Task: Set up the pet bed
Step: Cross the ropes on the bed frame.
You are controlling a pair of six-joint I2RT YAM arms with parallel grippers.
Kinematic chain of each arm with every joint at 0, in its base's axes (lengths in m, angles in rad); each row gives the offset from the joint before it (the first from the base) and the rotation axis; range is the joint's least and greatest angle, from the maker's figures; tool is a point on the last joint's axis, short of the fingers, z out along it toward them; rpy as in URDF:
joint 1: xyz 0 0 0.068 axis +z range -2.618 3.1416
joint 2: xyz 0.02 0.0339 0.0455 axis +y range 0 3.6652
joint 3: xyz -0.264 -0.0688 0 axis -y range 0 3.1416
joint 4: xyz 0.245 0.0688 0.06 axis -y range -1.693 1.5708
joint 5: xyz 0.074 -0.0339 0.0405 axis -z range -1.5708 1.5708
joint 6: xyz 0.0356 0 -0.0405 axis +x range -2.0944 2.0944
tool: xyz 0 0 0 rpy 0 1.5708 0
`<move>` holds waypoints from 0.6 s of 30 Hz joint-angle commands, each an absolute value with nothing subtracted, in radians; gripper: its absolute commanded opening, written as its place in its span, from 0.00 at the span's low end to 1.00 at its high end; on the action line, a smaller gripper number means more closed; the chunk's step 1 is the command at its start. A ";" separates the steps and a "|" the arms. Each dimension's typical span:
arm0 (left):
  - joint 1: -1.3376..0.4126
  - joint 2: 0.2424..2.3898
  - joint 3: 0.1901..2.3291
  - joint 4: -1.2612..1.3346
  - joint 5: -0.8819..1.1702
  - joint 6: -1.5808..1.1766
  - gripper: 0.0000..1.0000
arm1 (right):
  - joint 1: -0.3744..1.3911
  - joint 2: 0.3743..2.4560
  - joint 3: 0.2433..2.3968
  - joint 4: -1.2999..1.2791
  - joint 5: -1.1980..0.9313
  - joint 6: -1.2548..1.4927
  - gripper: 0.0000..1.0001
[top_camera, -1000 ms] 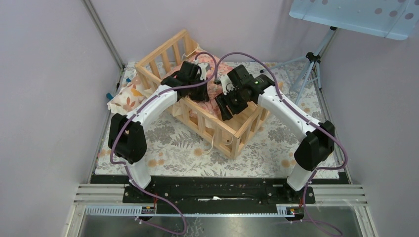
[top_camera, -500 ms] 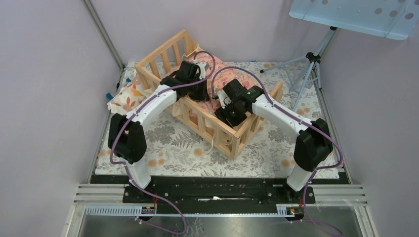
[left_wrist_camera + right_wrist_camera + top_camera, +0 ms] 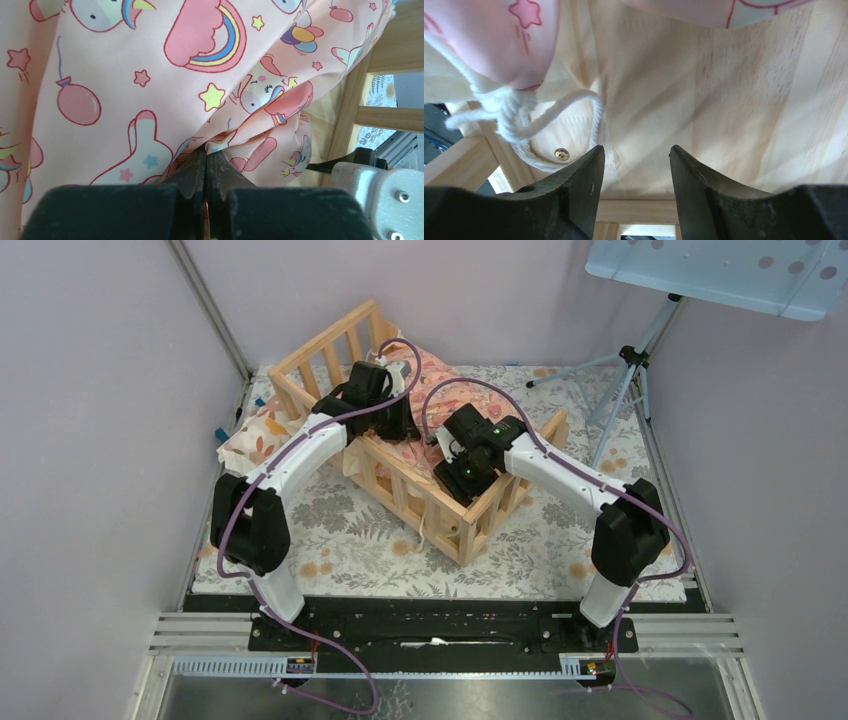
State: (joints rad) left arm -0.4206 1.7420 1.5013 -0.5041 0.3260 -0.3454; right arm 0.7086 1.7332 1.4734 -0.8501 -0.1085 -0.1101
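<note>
Pet bed [image 3: 405,490]: light wood frame, askew mid-table on the floral mat [image 3: 340,530].
Contents: pink patterned cushion [image 3: 150,75], bunched toward the far end, with part of the plank base bare.
Left gripper [image 3: 206,162]: jaws pinched tight on a cushion fold.
Right gripper [image 3: 634,157]: jaws parted, holding nothing, low over bare planks beside a white tie cord [image 3: 514,117].
Leaf-print pillow [image 3: 255,430]: outside the frame, on the left.
Handling note: the step looks like spreading the cushion flat. Draw the fabric low and steadily toward the bare corner. The right jaws should take the free edge and avoid the cord.
</note>
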 commanded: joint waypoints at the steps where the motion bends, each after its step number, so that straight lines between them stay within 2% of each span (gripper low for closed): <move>1: -0.350 1.782 1.436 -0.551 0.390 -0.353 0.00 | 0.732 1.787 1.488 -0.863 -0.082 -0.126 0.58; 8: -0.350 1.778 1.433 -0.551 0.400 -0.345 0.00 | 0.732 1.784 1.480 -0.806 -0.174 -0.091 0.55; 14: -0.350 1.764 1.433 -0.549 0.384 -0.351 0.00 | 0.733 1.783 1.483 -0.722 -0.271 -0.020 0.59; 18: -0.350 1.767 1.439 -0.548 0.389 -0.354 0.00 | 0.733 1.802 1.477 -0.673 -0.284 0.022 0.58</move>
